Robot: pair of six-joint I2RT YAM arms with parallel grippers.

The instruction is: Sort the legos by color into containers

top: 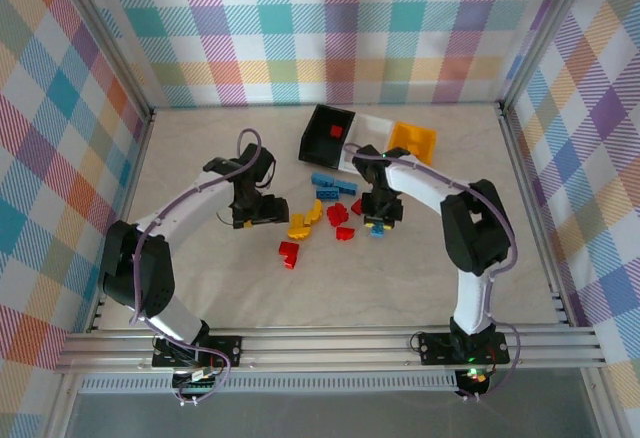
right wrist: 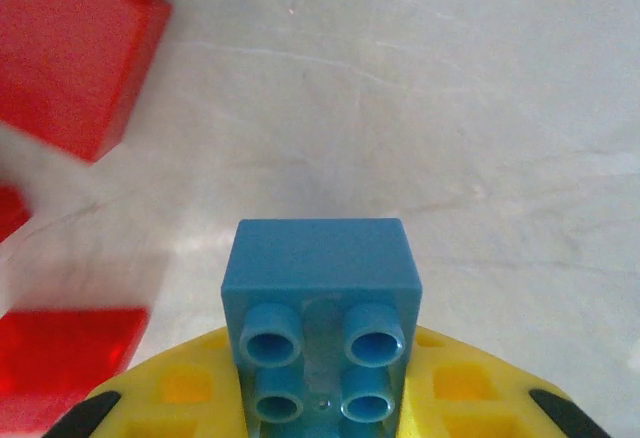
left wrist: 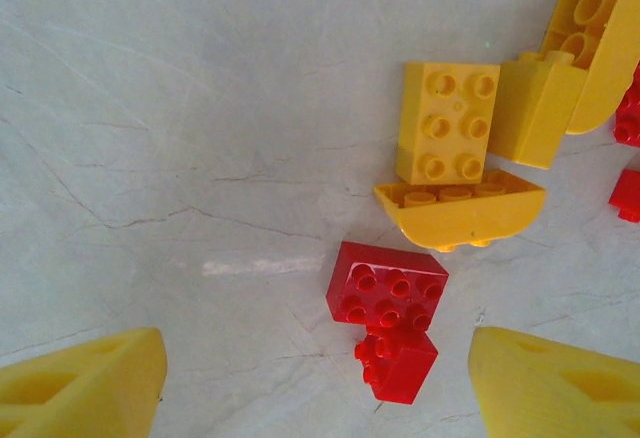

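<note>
Right jaws clamped on a blue brick (right wrist: 318, 288) just right of the pile; left jaws apart over two red bricks (left wrist: 388, 288). Pick step. Next, you lift it and carry it far, probably to the white bin (top: 375, 124).

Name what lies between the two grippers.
Top view: yellow legos and red legos lie between the left gripper and the right gripper, which grips a blue lego.

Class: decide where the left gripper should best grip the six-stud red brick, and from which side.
Probably its two short ends, from above. The red brick lies studs up with bare table at both ends, while a smaller red brick abuts one long side and a curved yellow piece crowds the other.
</note>
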